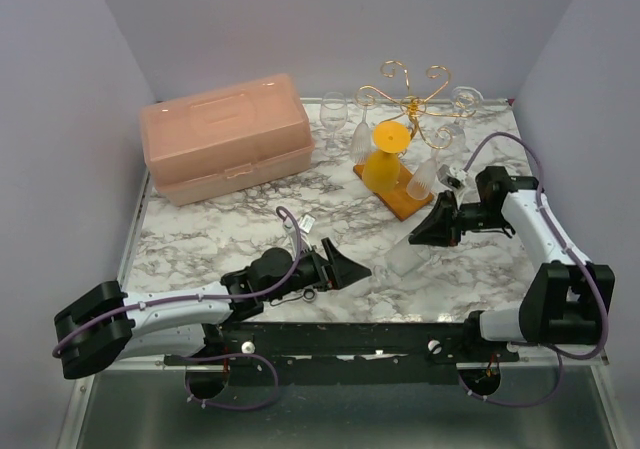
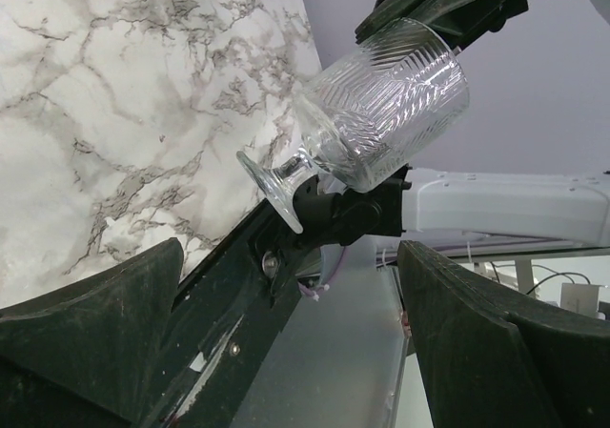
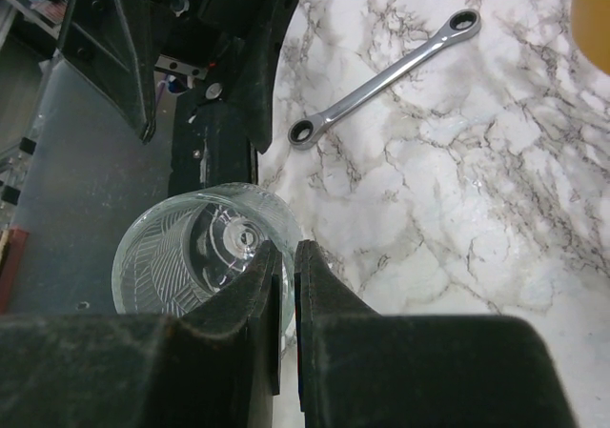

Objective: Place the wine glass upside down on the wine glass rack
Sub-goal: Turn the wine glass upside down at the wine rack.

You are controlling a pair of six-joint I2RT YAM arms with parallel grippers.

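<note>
Left gripper [image 1: 350, 266]: jaws wide, nothing between them, well above the marble table [image 1: 200, 239], nearer than the wine glass rack [image 1: 412, 106] and to its left. Right gripper [image 1: 425, 231]: jaws narrow, pinching the rim wall of the wine glass [image 2: 381, 104], one finger inside the bowl and one outside. Glass location: just in front of the rack's base [image 1: 398, 202], slightly right of it, not on the rack. Glass appearance: clear and short-stemmed, with a cut herringbone pattern round the bowl and a plain round foot. It is held tilted, foot lower than rim; cannot tell whether the foot touches the table. A ratchet wrench [image 3: 381, 78] lies flat on the marble, nearer than the rack and left of it; any marking is too small to read. Rack: gold wire scrolls on top, thin stem, flat orange-brown base. A yellow glass [image 1: 382, 164] hangs upside down on it, with clear glasses [image 1: 428, 177] around it. Left of the rack is a closed pink box [image 1: 225, 137]; no lettering can be made out on its lid.
</note>
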